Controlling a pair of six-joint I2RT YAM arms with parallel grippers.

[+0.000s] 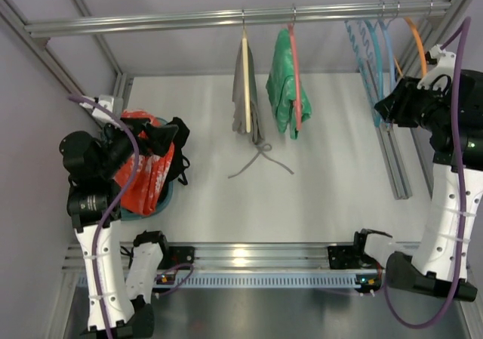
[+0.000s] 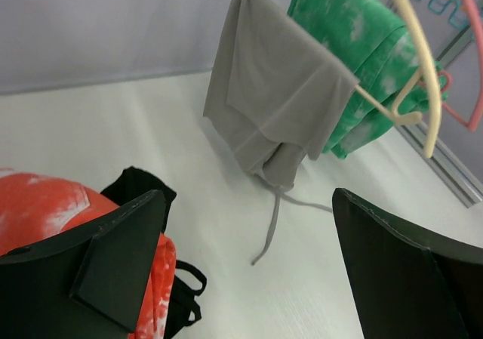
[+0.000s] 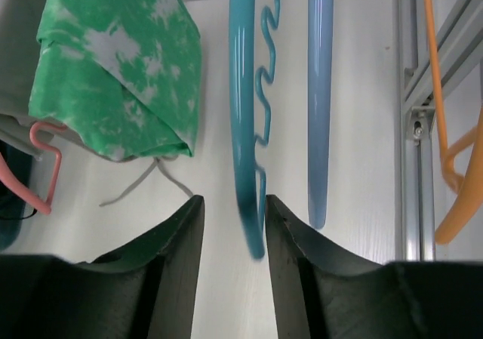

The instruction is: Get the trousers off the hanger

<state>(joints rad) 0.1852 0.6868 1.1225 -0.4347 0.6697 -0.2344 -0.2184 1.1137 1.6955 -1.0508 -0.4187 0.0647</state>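
Top external view: left arm folded at 9 o'clock, wrist held nearly level over a teal tub [image 1: 164, 200] on the bench [image 1: 317, 188]. The tub holds the trousers [image 1: 147, 177], crumpled red-orange with pale patches. A black garment [image 1: 179, 146] lies on the 3 o'clock side of the tub, partly over its rim.

Left wrist view: left hand [image 2: 247, 199] spread to full width. Nothing between the fingers [image 2: 121, 256]. It sits well above the trousers.

Right arm stands tall at 3 o'clock, forearm raised and reaching toward the rail [image 1: 151, 20].

Right wrist view: right hand [image 3: 234, 203] parted only a little. The lower end of the hanger [image 3: 241, 112], blue with a wavy bar, hangs between the two fingers. A sliver of gap shows on the 9 o'clock side; contact on the other side I cannot tell.

The hanger is bare and hooked on the rail at about 2 o'clock. An orange hanger [image 3: 438, 90] hangs at its 3 o'clock.

At 12 o'clock on the rail: a grey garment [image 1: 243, 90] with drawstrings on a cream hanger [image 1: 247, 82], and a green garment [image 1: 283, 90] on a pink-red hanger [image 1: 296, 75].
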